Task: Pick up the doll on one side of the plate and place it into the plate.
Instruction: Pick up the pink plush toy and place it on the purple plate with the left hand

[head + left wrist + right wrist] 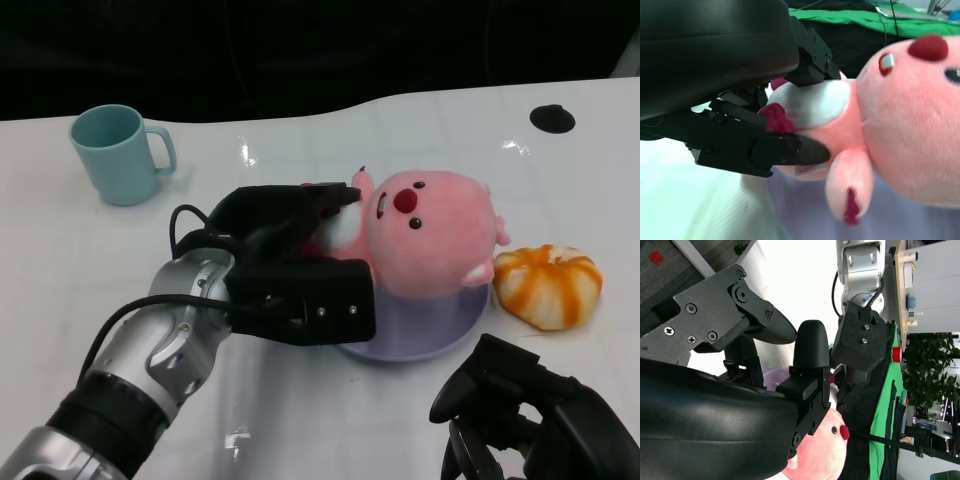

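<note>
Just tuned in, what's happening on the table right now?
The left hand is around the pink doll's body, and the doll is already over the lilac plate, seemingly resting on it. The hand is opening to let go. The right hand sits idle near the table's front edge, holding nothing, fingers closed. An orange-and-white plush pumpkin lies just beside the plate, and a teal mug stands off at the far left.
</note>
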You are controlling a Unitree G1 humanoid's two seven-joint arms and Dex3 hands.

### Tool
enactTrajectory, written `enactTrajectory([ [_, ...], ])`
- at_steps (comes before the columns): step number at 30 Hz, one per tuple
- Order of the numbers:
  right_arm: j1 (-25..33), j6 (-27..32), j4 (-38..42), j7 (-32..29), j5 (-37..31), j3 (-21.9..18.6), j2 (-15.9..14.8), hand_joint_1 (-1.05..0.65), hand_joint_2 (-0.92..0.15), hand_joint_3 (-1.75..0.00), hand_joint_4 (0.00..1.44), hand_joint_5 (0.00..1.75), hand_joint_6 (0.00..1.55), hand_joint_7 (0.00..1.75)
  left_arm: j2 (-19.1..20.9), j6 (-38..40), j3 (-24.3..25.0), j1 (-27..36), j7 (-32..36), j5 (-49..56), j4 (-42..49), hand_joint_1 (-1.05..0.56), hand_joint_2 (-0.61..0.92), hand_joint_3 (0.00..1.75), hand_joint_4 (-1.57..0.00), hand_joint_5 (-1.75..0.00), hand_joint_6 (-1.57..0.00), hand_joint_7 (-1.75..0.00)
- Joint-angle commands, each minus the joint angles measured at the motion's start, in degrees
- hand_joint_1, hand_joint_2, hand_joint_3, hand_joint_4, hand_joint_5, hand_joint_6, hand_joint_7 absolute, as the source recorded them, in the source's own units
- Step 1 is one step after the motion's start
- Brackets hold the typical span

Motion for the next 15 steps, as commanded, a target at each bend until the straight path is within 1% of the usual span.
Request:
enactTrajectory([
  [1, -0.14, -0.56, 0.16, -0.06, 0.13, -0.19, -0.29, -0.26, -0.53, -1.21, 0.63, 1.73, 0.55, 1.52, 2.18, 0.09, -0.92, -0.82, -3.57, 1.12, -2.56, -0.76, 0.92, 0.4, -0.13, -0.23, -0.19, 0.0],
  [4, -0.2, -0.58, 0.18, -0.05, 0.09, -0.18, -0.31, -0.26, -0.53, -1.21, 0.63, 1.73, 0.54, 1.52, 3.7, 0.74, -1.59, -0.82, -6.91, 1.93, -4.26, -0.85, 0.92, 0.42, -0.05, -0.2, -0.13, 0.0],
  [7, -0.24, -0.46, 0.11, -0.07, 0.22, -0.23, -0.26, -0.25, -0.53, -1.21, 0.63, 1.73, 0.54, 1.52, 5.37, 0.08, -1.1, -0.17, -9.62, 1.48, -6.35, -0.9, 0.92, 0.42, -0.02, -0.19, -0.11, 0.0],
  [11, -0.31, -0.63, 0.25, -0.04, 0.41, -0.36, -0.18, -0.25, -0.53, -1.21, 0.63, 1.73, 0.54, 1.52, 7.53, -0.31, -0.08, 1.23, -12.06, 0.69, -10.1, -0.93, 0.92, 0.44, -0.01, -0.2, -0.1, 0.0],
  [15, -0.58, -1.09, 0.66, 0.0, 0.21, -0.38, -0.2, -0.25, -0.54, -1.21, 0.63, 1.73, 0.54, 1.52, 10.2, -0.86, 2.18, 3.75, -14.06, -1.68, -15.24, -0.93, 0.92, 0.45, 0.0, -0.21, -0.11, 0.0],
])
